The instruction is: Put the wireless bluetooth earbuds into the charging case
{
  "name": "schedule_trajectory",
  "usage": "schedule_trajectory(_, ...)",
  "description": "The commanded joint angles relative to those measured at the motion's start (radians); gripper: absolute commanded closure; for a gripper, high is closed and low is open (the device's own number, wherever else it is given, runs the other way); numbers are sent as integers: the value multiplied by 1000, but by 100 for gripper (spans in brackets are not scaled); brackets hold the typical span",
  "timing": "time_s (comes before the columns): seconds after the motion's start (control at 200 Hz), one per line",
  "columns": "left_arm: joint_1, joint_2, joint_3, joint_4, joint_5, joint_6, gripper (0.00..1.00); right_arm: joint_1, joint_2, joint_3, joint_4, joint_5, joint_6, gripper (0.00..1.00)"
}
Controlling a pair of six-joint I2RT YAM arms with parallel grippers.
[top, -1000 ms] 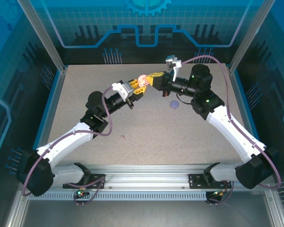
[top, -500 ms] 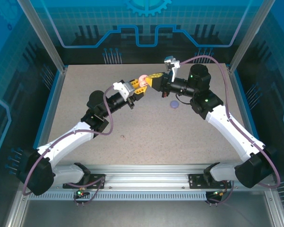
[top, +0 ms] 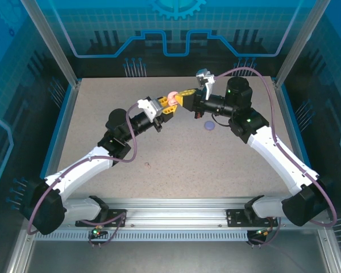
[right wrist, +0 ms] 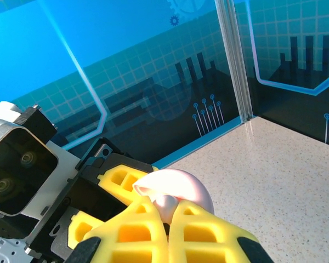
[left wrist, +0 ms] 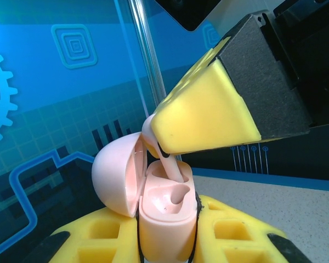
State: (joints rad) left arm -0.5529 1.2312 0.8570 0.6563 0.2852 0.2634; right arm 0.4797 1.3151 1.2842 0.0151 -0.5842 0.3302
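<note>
Speckled tabletop [top: 176, 159], purple disc [top: 209, 126] from above; close-up, earbud [left wrist: 167, 161] at open case [left wrist: 165, 219]

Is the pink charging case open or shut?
Open. The pink charging case has its lid hinged back, exposing the inner well.

A speckled beige stone-look bench [top: 187, 170] is enclosed on three sides by translucent blue wall panels [top: 102, 23]. The panels are printed with fine grid lines and circuit-like traces; a pale blue gear motif [top: 177, 7] is set at the top of the back wall; a dark lower band [top: 102, 57], outlined in bright blue, is carried along the foot of that wall. Slanted aluminium corner posts [top: 51, 42] are fixed at the two far corners; a blue trim strip [top: 61, 136] is run along the bench's left edge; a slotted aluminium rail [top: 176, 207] is laid across the near edge. The enclosure is lit brightly and evenly.
</note>
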Motion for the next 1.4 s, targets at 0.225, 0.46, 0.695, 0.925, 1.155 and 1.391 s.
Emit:
schedule_trajectory(0.225, -6, -7, 53, 85, -14, 1, 100, 4, -3, 4, -62, 32, 2, 89)
schedule_trajectory(0.46, -7, -6, 54, 81, -10, 0, 100, 4, 4, 17, -48, 35, 16, 79)
schedule_trajectory(0.695, -8, -4, 56, 74, -7, -4, 100, 3, 1, 21, -43, 44, 21, 72)
schedule_trajectory(0.925, -8, -3, 53, 69, -4, -10, 100, 1, -6, 36, -41, 47, 36, 47)
schedule_trajectory(1.155, -10, 0, 47, 70, -17, -14, 100, -8, -76, 47, -18, 41, 81, 22)
schedule_trajectory(1.391, -9, 11, 37, 81, -40, -14, 100, -12, -186, 56, -96, 54, 87, 15)
